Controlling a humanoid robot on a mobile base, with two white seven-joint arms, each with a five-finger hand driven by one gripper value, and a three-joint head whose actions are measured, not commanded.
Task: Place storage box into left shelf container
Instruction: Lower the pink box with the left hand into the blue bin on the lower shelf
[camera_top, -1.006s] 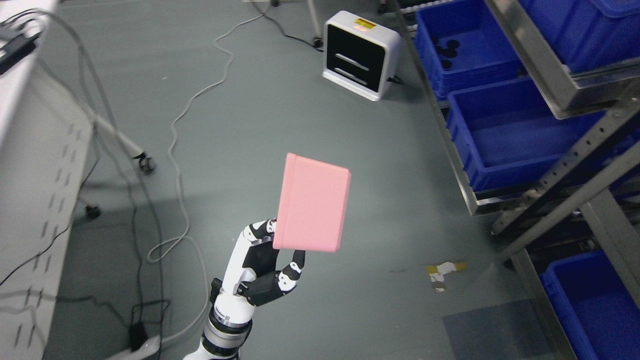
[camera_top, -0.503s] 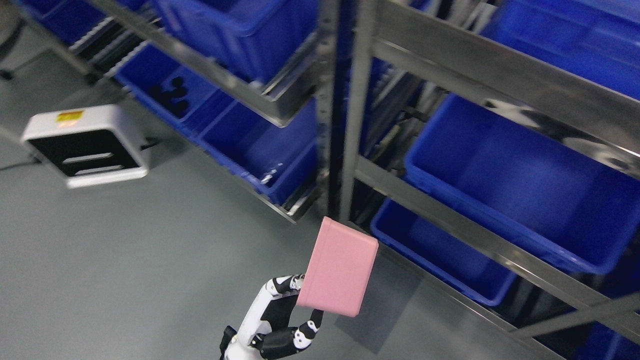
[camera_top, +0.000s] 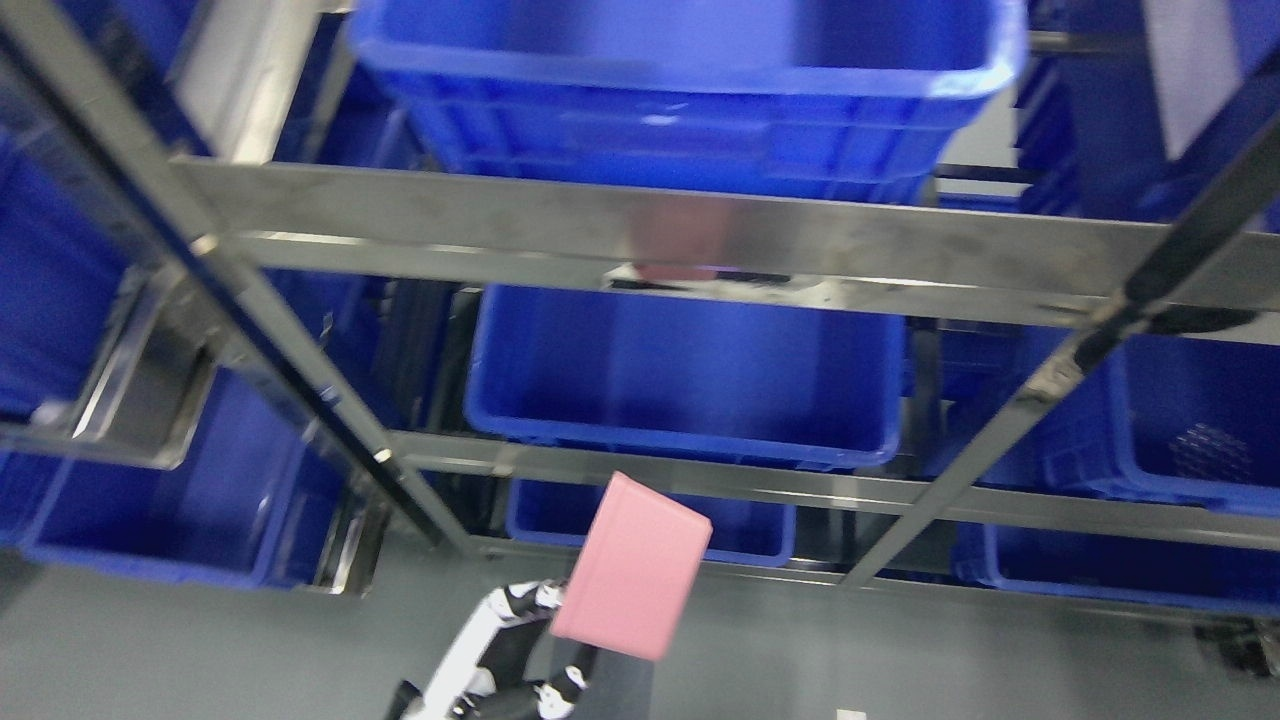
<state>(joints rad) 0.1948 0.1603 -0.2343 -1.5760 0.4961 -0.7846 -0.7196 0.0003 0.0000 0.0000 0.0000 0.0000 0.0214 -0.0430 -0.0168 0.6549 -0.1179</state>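
Observation:
A pink storage box (camera_top: 632, 566) is held up by my left hand (camera_top: 520, 650), whose fingers are shut on its lower edge at the bottom middle of the head view. The box hangs in front of the metal shelf rack (camera_top: 640, 225), just below a blue bin (camera_top: 690, 375) on the middle shelf. A second blue bin (camera_top: 1190, 420) sits to the right on the same shelf. The right arm does not show.
More blue bins stand on the top shelf (camera_top: 690, 80), at the lower left (camera_top: 150, 500) and on the bottom shelf (camera_top: 740, 525). Slanted metal uprights (camera_top: 300, 390) (camera_top: 1060, 370) frame the middle bay. Grey floor lies below.
The whole picture has swung from the floor to the shelf rack, so the camera has moved. The left hand still holds the pink box, now facing the middle bay.

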